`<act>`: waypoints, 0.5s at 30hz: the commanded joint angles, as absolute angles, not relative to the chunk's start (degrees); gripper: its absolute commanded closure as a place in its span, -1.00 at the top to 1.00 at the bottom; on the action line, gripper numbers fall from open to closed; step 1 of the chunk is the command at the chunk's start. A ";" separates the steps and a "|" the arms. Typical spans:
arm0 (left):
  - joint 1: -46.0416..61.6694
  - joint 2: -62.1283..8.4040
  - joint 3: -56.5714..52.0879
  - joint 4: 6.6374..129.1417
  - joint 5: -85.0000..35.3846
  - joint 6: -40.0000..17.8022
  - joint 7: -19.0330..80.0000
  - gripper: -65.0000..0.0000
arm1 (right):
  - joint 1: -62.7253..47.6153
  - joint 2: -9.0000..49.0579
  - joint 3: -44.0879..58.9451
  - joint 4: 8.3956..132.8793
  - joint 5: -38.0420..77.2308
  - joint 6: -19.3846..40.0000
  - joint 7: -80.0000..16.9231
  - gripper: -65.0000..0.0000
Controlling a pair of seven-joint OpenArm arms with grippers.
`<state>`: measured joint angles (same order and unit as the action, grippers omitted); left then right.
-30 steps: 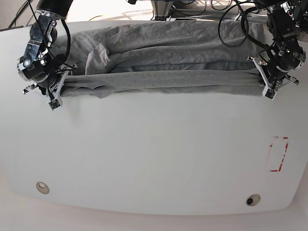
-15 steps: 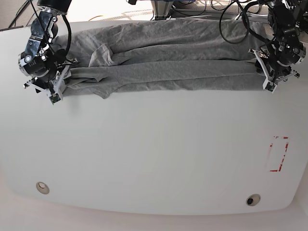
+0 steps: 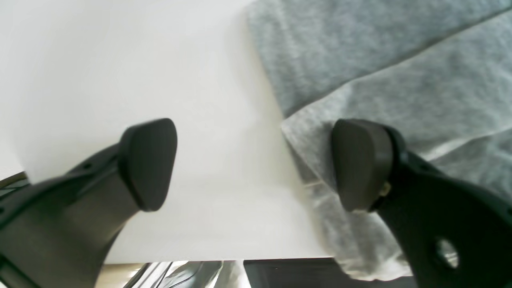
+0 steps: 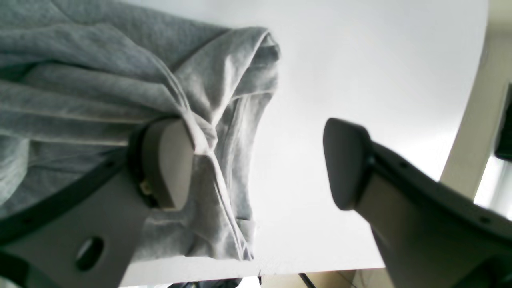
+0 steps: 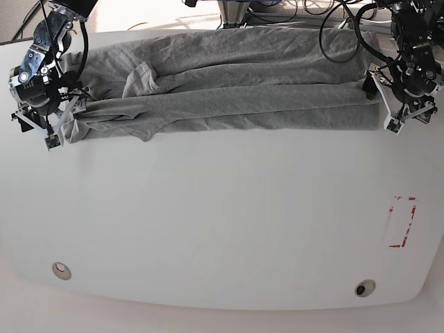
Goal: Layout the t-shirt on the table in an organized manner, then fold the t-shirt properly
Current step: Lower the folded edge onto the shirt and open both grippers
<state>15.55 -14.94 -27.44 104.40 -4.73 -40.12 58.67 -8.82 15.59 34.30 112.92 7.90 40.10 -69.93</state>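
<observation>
Two hands sit at opposite ends of the t-shirt point(image 5: 229, 97), which lies stretched in a long wrinkled band across the far part of the table point(image 5: 222, 222). The left hand point(image 3: 256, 164) is spread wide, one fingertip point(image 3: 360, 160) over the grey fabric edge, the other above bare table. The right hand point(image 4: 256, 164) is also spread, one pad point(image 4: 168, 160) against bunched cloth. A red dashed mark point(image 5: 401, 222) lies well apart, near one grommet point(image 5: 363, 288).
</observation>
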 commanded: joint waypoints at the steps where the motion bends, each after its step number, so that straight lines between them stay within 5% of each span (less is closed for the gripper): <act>1: 15.25 -15.87 -28.00 106.77 -5.05 -40.00 57.71 0.71 | -8.48 16.48 34.51 115.82 8.40 40.00 -69.23 0.48; 15: 14.64 -15.96 -28.00 110.64 -5.14 -40.00 57.71 0.71 | -8.40 19.38 34.51 116.88 8.40 40.00 -73.98 0.48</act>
<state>15.20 -14.98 -27.59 109.25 -4.97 -40.12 58.30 -8.64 17.45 34.02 115.63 8.84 40.14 -73.12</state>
